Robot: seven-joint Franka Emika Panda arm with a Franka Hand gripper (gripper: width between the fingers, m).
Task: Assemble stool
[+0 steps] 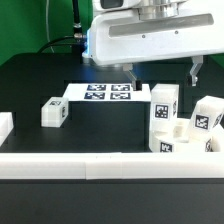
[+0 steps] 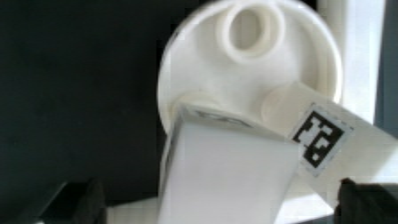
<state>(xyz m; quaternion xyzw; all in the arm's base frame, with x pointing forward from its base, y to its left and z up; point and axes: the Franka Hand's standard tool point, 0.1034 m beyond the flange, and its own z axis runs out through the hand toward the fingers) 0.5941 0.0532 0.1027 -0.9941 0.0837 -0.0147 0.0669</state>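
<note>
The white round seat (image 1: 185, 140) lies at the exterior view's right, against the front bar. In the wrist view the seat (image 2: 205, 60) shows an open socket (image 2: 258, 28). One tagged leg (image 1: 165, 105) stands upright on the seat and shows in the wrist view (image 2: 231, 165), between the fingers. A second tagged leg (image 1: 207, 115) sits at the seat's right side. A third leg (image 1: 53, 112) lies apart on the table at the left. My gripper (image 1: 163, 72) hangs open just above the upright leg, its dark fingertips (image 2: 71, 200) on either side, holding nothing.
The marker board (image 1: 105, 93) lies flat behind the legs. A long white bar (image 1: 90, 165) edges the table's front, and another white bar end (image 1: 5, 125) sits at the left edge. The tabletop is black.
</note>
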